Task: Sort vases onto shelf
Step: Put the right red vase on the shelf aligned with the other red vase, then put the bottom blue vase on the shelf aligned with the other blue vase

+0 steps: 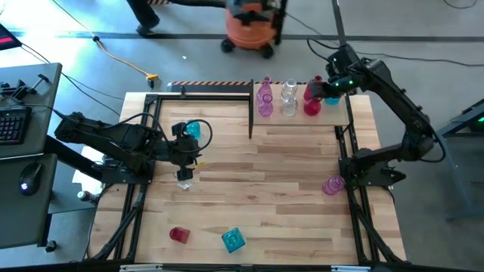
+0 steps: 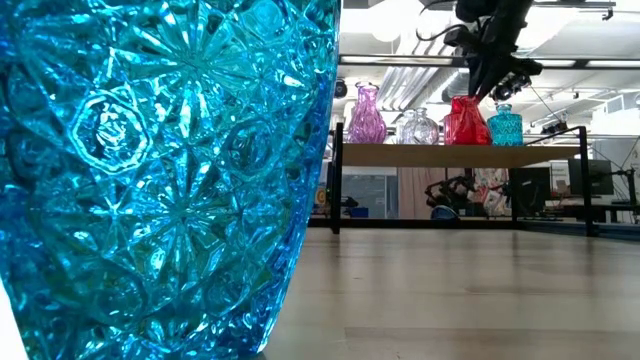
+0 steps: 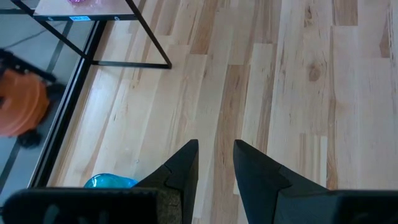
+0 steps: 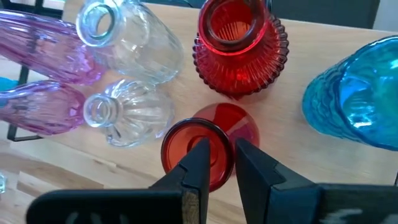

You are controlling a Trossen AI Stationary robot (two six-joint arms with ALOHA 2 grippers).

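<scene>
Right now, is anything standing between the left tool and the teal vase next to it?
Nothing visible. The teal vase stands close beside the open left tool, with only bare tabletop between them.

High view: slanting down over my tabletop. Low view: tabletop level, teal vase pressed close, facing shelf. My right wrist view shares shelf.
</scene>
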